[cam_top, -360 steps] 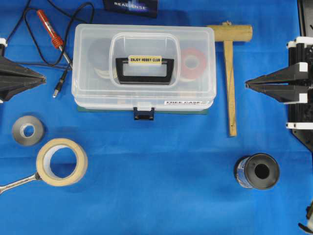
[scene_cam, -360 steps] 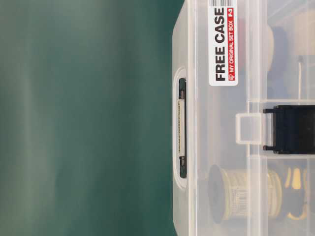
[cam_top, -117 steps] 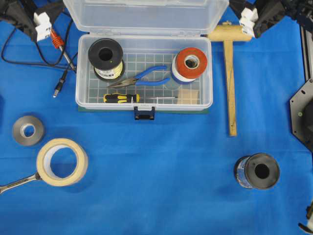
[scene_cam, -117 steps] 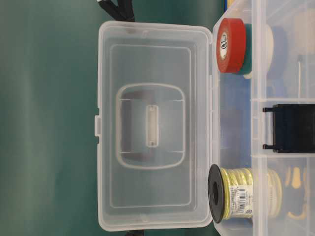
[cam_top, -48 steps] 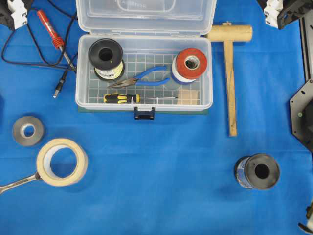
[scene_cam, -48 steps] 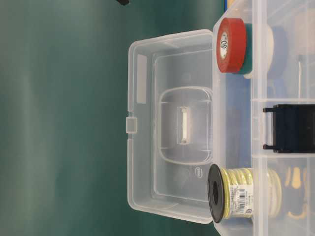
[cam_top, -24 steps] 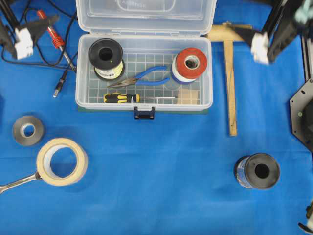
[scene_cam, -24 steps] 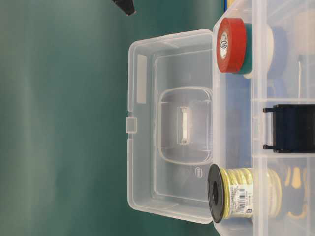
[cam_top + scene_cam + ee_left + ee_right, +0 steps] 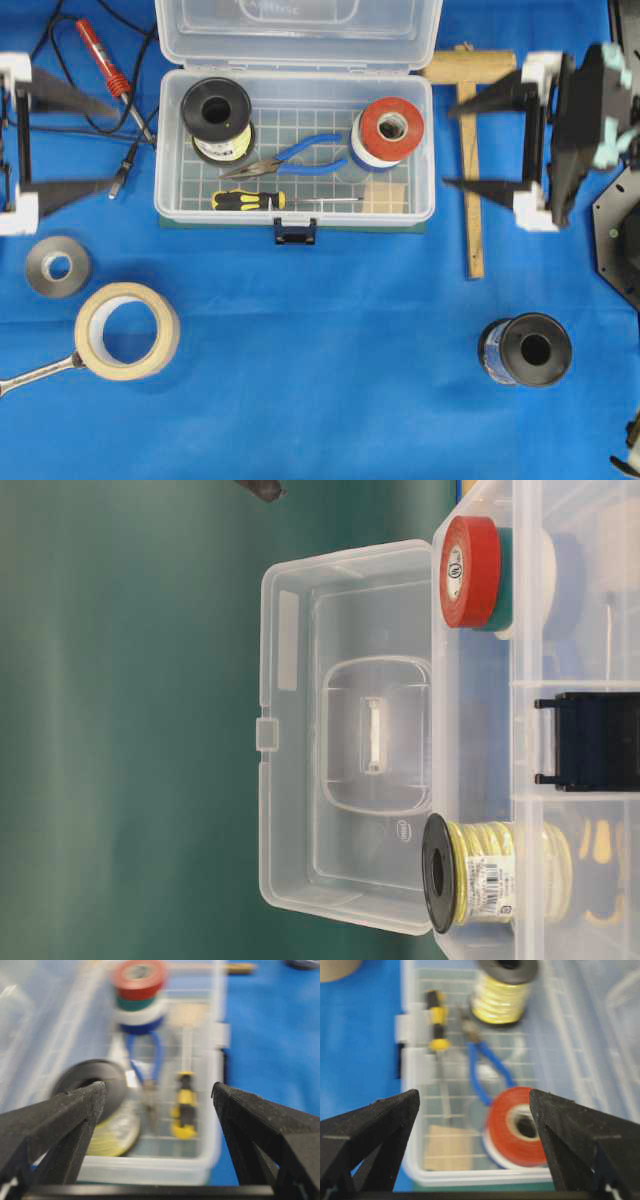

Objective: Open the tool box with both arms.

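Observation:
The tool box [image 9: 297,215] of clear plastic stands open on the blue cloth. Its lid [image 9: 298,40] leans back, and the dark blue latch [image 9: 295,234] hangs at the front. Inside lie a yellow wire spool [image 9: 216,120], a red tape roll [image 9: 390,128], blue pliers [image 9: 300,158] and a screwdriver [image 9: 250,200]. My left gripper [image 9: 118,142] is open and empty, left of the box and apart from it. My right gripper [image 9: 446,148] is open and empty, just right of it. The left wrist view shows the left gripper [image 9: 157,1089] facing the box end; the right wrist view shows the right gripper [image 9: 475,1094] likewise.
A wooden mallet [image 9: 470,150] lies under the right gripper. A soldering iron [image 9: 105,60] and cables lie by the left gripper. In front are a grey tape roll [image 9: 57,266], a masking tape roll [image 9: 128,330], a wrench [image 9: 35,372] and a black spool [image 9: 527,350].
The box went from closed to open, lid tilted back. In the last second both grippers came from the back corners to the box's two ends, jaws wide open.

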You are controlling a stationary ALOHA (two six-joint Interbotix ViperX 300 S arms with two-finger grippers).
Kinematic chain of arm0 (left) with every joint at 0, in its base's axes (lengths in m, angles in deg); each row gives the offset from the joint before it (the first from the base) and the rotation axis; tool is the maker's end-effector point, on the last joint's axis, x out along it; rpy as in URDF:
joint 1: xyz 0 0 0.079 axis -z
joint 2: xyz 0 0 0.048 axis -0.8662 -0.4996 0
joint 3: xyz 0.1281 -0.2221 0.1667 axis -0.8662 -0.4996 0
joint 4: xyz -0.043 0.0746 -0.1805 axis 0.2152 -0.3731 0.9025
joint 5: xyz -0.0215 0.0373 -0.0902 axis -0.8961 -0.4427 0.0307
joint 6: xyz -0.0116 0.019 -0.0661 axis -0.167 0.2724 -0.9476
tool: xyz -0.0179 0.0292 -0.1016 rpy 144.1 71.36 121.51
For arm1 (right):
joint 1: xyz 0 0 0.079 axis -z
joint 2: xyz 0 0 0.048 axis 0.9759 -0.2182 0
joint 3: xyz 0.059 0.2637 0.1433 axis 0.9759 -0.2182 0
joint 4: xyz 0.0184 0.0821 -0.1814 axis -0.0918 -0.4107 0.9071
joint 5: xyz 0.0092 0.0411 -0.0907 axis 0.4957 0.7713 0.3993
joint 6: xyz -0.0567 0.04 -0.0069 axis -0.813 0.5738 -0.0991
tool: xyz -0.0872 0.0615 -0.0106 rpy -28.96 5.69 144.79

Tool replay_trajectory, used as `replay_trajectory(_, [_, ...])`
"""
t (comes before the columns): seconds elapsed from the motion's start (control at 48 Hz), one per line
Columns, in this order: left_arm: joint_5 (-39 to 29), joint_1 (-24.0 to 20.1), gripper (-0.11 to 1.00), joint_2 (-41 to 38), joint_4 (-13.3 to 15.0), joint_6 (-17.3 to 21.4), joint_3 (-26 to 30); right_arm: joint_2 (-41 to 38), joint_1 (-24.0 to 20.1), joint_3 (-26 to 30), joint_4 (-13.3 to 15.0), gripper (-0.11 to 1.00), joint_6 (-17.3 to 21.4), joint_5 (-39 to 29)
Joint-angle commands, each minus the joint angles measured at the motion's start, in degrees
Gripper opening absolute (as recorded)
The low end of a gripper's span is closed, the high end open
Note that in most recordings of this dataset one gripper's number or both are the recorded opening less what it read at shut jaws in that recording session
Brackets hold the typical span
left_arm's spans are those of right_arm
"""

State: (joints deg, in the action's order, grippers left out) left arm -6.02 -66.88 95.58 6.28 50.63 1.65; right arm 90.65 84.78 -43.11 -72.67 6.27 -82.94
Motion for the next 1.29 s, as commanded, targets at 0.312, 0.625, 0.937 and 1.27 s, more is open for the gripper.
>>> replay_trajectory(0.312, [-2.2,4.2,0.9,1.8,-0.1,-0.1,-0.1,1.4,-4.5,-0.3,-0.2,0.87,-0.2,-2.1])
replay_trajectory(0.625, [-11.3,4.2,0.9,10.2,0.1,-1.0,-2.5,13.3,-4.5,-6.7,-0.4,0.87,0.0,-3.6])
replay_trajectory(0.937, [-12.2,4.3,0.9,15.6,0.1,-1.5,-6.2,20.0,-4.3,-12.7,-1.8,0.87,1.4,-4.8])
replay_trajectory(1.27, [-11.8,4.3,0.9,17.5,0.1,-3.0,-8.2,19.7,-4.0,-14.5,-1.8,0.87,3.9,-4.8])
